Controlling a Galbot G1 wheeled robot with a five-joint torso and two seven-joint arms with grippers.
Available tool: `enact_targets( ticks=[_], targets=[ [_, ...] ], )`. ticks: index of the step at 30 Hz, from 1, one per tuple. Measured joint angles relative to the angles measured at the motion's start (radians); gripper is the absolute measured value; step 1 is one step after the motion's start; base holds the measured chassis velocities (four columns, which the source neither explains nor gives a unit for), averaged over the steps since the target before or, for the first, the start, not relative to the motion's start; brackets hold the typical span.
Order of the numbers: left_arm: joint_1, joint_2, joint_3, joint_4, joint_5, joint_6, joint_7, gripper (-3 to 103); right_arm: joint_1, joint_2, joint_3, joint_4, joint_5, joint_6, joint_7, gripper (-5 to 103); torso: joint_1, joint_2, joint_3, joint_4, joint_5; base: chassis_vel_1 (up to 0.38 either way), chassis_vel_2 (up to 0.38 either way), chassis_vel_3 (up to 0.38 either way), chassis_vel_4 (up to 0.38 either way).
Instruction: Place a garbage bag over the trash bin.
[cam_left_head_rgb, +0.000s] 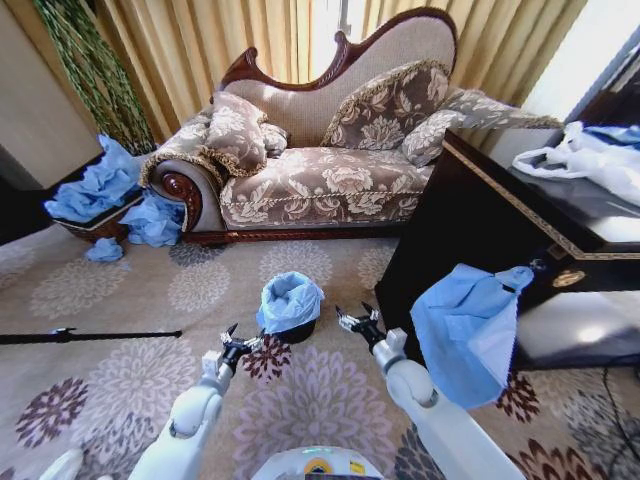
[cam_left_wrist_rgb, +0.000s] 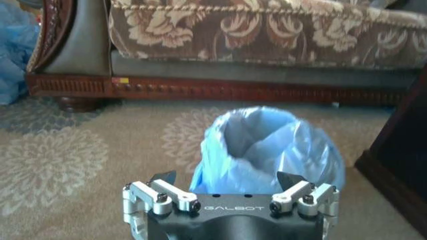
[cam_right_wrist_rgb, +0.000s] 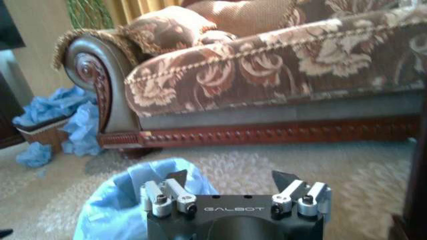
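Observation:
The small black trash bin (cam_left_head_rgb: 298, 331) stands on the carpet in front of the sofa. A light blue translucent garbage bag (cam_left_head_rgb: 290, 299) lines it and is folded down over its rim; it also shows as the garbage bag (cam_left_wrist_rgb: 267, 150) in the left wrist view and the garbage bag (cam_right_wrist_rgb: 127, 205) in the right wrist view. My left gripper (cam_left_head_rgb: 241, 341) hovers open just left of the bin, holding nothing. My right gripper (cam_left_head_rgb: 357, 319) hovers open just right of the bin, also holding nothing. Both are apart from the bag.
A floral sofa (cam_left_head_rgb: 330, 180) stands behind the bin. A dark cabinet (cam_left_head_rgb: 470, 220) with a blue bag (cam_left_head_rgb: 465, 330) hanging off it is close on the right. A basket (cam_left_head_rgb: 90, 225) with blue bags sits far left. A black rod (cam_left_head_rgb: 90, 336) lies on the carpet.

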Motion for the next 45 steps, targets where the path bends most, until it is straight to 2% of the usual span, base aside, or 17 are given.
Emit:
enact_targets(
  ticks=[6, 8, 9, 14, 15, 18, 19, 20, 24, 26, 28, 29, 31, 33, 38, 43, 45],
  targets=[
    [-0.055, 0.063, 0.033, -0.060, -0.099, 0.074, -0.026, 100, 0.042, -0.001, -0.023, -0.009, 0.010, -0.013, 0.003, 55, 0.000, 0.000, 0.000, 0.0001, -0.0003, 0.000, 0.000, 0.000, 0.000],
    [-0.079, 0.081, 0.048, -0.058, -0.113, 0.083, -0.027, 100, 0.034, -0.003, -0.018, -0.009, 0.006, -0.013, 0.000, 55, 0.000, 0.000, 0.000, 0.0000, -0.0003, 0.000, 0.000, 0.000, 0.000],
    [-0.106, 0.099, 0.064, -0.051, -0.129, 0.092, -0.032, 100, 0.021, -0.005, -0.009, -0.009, -0.001, -0.011, -0.009, 50, 0.000, 0.000, 0.000, 0.0000, -0.0002, 0.000, 0.000, 0.000, 0.000],
    [-0.252, 0.167, 0.148, -0.016, -0.279, 0.189, -0.096, 100, -0.061, -0.005, 0.046, -0.014, -0.039, 0.011, -0.048, 38, 0.000, 0.000, 0.000, -0.0006, -0.0001, 0.000, 0.000, 0.000, 0.000],
    [-0.252, 0.167, 0.148, -0.016, -0.279, 0.189, -0.096, 100, -0.061, -0.005, 0.046, -0.014, -0.039, 0.011, -0.048, 38, 0.000, 0.000, 0.000, -0.0006, -0.0001, 0.000, 0.000, 0.000, 0.000],
    [-0.388, 0.186, 0.224, 0.035, -0.380, 0.247, -0.164, 100, -0.124, 0.000, 0.085, -0.013, -0.066, 0.027, -0.066, 54, 0.000, 0.000, 0.000, -0.0002, -0.0001, 0.000, 0.000, 0.000, 0.000],
    [-0.430, 0.188, 0.248, 0.054, -0.414, 0.262, -0.183, 100, -0.140, 0.001, 0.094, -0.013, -0.075, 0.034, -0.070, 54, 0.000, 0.000, 0.000, -0.0002, -0.0001, 0.000, 0.000, 0.000, 0.000],
    [-0.430, 0.188, 0.248, 0.054, -0.414, 0.262, -0.183, 100, -0.140, 0.001, 0.094, -0.013, -0.075, 0.034, -0.070, 54, 0.000, 0.000, 0.000, -0.0002, -0.0001, 0.000, 0.000, 0.000, 0.000],
    [-0.573, 0.189, 0.373, 0.133, -0.472, 0.305, -0.264, 101, -0.179, 0.005, 0.127, -0.010, -0.091, 0.044, -0.072, 77, 0.000, 0.000, 0.000, -0.0002, -0.0002, 0.000, 0.000, 0.000, 0.000],
    [-0.594, 0.188, 0.398, 0.142, -0.484, 0.312, -0.297, 101, -0.182, 0.006, 0.134, -0.010, -0.093, 0.045, -0.072, 82, 0.000, 0.000, 0.000, 0.0000, -0.0002, 0.000, 0.000, 0.000, 0.000],
    [-0.640, 0.188, 0.453, 0.150, -0.532, 0.347, -0.383, 91, -0.191, 0.011, 0.153, -0.014, -0.094, 0.048, -0.072, 92, 0.000, 0.000, 0.000, -0.0001, -0.0001, 0.000, 0.000, 0.000, 0.000],
    [-0.640, 0.188, 0.453, 0.150, -0.532, 0.347, -0.383, 91, -0.191, 0.011, 0.153, -0.014, -0.094, 0.048, -0.072, 92, 0.000, 0.000, 0.000, -0.0001, -0.0001, 0.000, 0.000, 0.000, 0.000],
    [-0.677, 0.189, 0.482, 0.141, -0.620, 0.390, -0.491, 80, -0.201, 0.016, 0.170, -0.019, -0.100, 0.054, -0.072, 97, 0.000, 0.000, 0.000, 0.0001, -0.0001, 0.000, 0.000, 0.000, 0.000],
    [-0.709, 0.190, 0.495, 0.142, -0.686, 0.416, -0.558, 70, -0.211, 0.019, 0.182, -0.021, -0.104, 0.057, -0.074, 100, 0.000, 0.000, 0.000, 0.0000, 0.0000, 0.000, 0.000, 0.000, 0.000],
    [-0.755, 0.195, 0.514, 0.180, -0.723, 0.426, -0.591, 58, -0.226, 0.026, 0.201, -0.024, -0.108, 0.062, -0.075, 100, 0.000, 0.000, 0.000, 0.0000, 0.0001, 0.000, 0.000, 0.000, 0.000],
    [-0.825, 0.142, 0.545, 0.321, -0.764, 0.429, -0.585, 32, -0.234, 0.030, 0.212, -0.031, -0.110, 0.064, -0.077, 100, 0.000, 0.000, 0.000, -0.0001, -0.0001, 0.000, 0.000, 0.000, 0.000],
    [-0.835, 0.129, 0.550, 0.346, -0.765, 0.429, -0.584, 32, -0.232, 0.031, 0.211, -0.033, -0.110, 0.064, -0.077, 100, 0.000, 0.000, 0.000, -0.0002, -0.0002, 0.000, 0.000, 0.000, 0.000]
  ],
)
